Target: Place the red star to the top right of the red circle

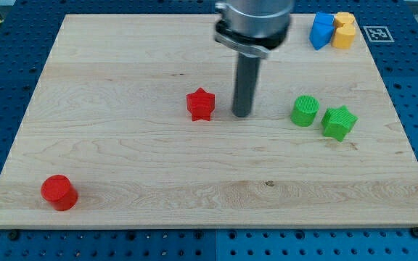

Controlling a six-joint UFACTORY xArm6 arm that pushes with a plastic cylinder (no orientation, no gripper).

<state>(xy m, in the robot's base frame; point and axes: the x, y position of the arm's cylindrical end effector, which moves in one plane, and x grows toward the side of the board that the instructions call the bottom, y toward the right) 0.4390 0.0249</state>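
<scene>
Red star just left of my tip, mid tabletop.
Left to right on the tabletop (122, 72): red circle (58, 192) near bottom-left corner; red star (201, 104) at centre; my tip (242, 115) just beside it on its right, apart; no claw, only a rod; green circle (305, 111) close beside green star (339, 122); blue block (321, 30), yellow block (344, 30) top right.

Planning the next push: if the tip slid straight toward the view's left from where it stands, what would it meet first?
Probably the red star, just left of my tip with a small gap between them. The red circle lies far off, lower left, outside that line.
</scene>
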